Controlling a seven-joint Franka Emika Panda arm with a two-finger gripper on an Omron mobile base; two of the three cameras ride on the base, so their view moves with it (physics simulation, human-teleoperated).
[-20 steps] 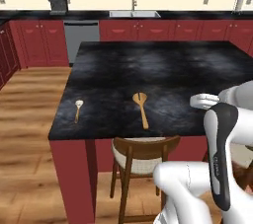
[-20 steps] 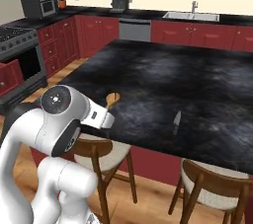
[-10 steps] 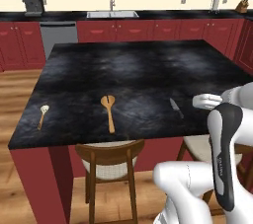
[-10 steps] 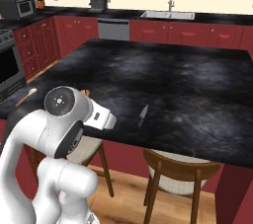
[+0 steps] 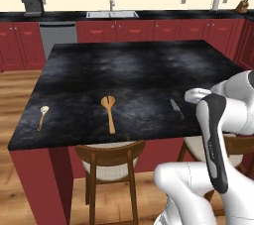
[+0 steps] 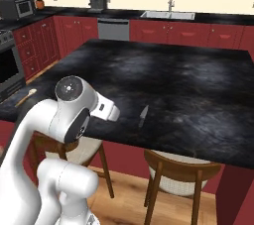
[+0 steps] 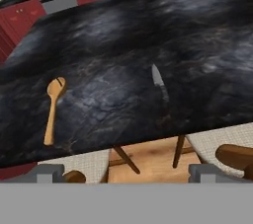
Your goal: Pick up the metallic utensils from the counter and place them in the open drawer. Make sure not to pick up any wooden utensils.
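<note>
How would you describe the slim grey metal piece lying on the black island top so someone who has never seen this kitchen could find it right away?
Start at the large glossy black marbled island counter on its dark red base. Near its front edge, right of the orange-brown wooden spoon, lies a slim grey metallic utensil with a pointed pale tip. Unlike the wooden spoon and the small tan-handled, pale-headed spoon far left, it is thin, grey and has no bowl.

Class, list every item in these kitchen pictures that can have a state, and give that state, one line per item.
Grey metal knife: lying flat on the glossy black marbled counter, near its front edge.
Orange-brown wooden spoon with notched head: lying flat, untouched.
Small tan-handled, pale-headed spoon: lying flat near the counter's left corner.
Two-finger gripper: open, empty.
</note>
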